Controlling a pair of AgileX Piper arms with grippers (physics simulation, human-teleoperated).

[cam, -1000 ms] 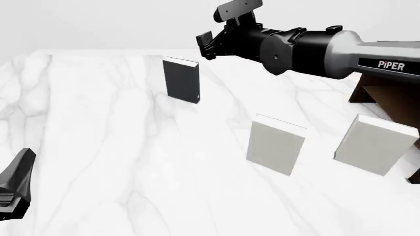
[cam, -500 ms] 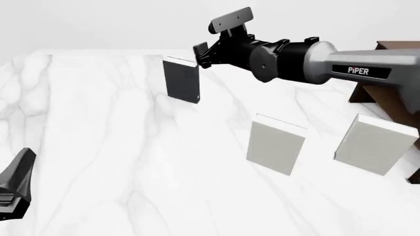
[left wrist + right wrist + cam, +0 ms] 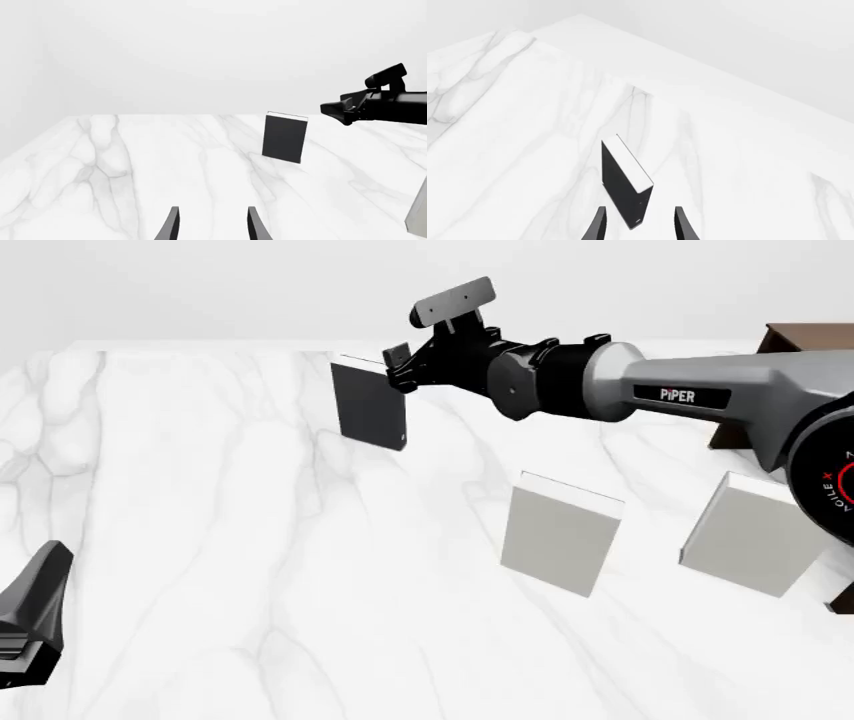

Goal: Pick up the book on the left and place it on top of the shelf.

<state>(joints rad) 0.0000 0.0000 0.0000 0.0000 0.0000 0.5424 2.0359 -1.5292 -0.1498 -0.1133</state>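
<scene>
On the white marbled table [image 3: 200, 490], far left of centre, the thin near-black rectangular book with its white page edge [image 3: 370, 402] stands upright, not yet lifted. Task barely begun: approach under way, no grasp, no carry, no placing. Dark brown wooden shelf [image 3: 801, 345] shows only as a corner at the far right edge of the front view, well apart from the book.

Right gripper [image 3: 396, 365] reaches across from the right and hangs just beside the book's upper right corner; contact cannot be confirmed from the front. Right wrist view: its two fingers are parted, the book [image 3: 624, 184] just ahead with its near corner lining up with the gap between them. Nothing held.

Left gripper [image 3: 211, 227] sits low at the near left, jaws apart and empty, well away from the book [image 3: 285, 137].

Two larger light grey books [image 3: 561, 532] stand upright nearer the camera, untouched.

Remaining, by my reading: close on the book, lift, carry to the shelf top, release.
</scene>
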